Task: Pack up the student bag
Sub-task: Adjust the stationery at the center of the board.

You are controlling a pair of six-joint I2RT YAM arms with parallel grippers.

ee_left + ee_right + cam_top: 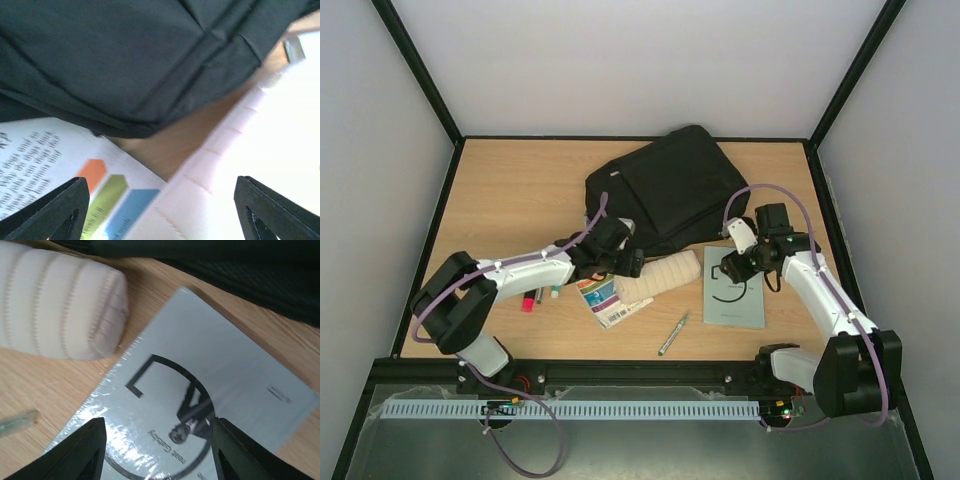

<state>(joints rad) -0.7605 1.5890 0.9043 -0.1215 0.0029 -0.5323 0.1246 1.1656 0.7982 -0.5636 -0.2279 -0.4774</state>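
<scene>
The black bag (pixel 665 190) lies flat at the back middle of the table. My left gripper (pixel 632 263) is open just in front of the bag, over a cream quilted pouch (pixel 660 275) and a leaflet with coloured arrows (pixel 603 297). In the left wrist view the pouch (pixel 240 165), the leaflet (pixel 55 155) and the bag (pixel 125 55) fill the frame, with nothing between the fingers. My right gripper (pixel 735 266) is open above the grey book (pixel 735 287). In the right wrist view the book (pixel 200 390) lies under the open fingers, with the pouch (pixel 55 315) to its left.
A silver pen (pixel 673 333) lies near the front edge. A red marker (pixel 528 301) and a small white tube (pixel 556 291) lie by the left forearm. The pen's tip shows in the right wrist view (pixel 17 421). Black frame posts edge the table.
</scene>
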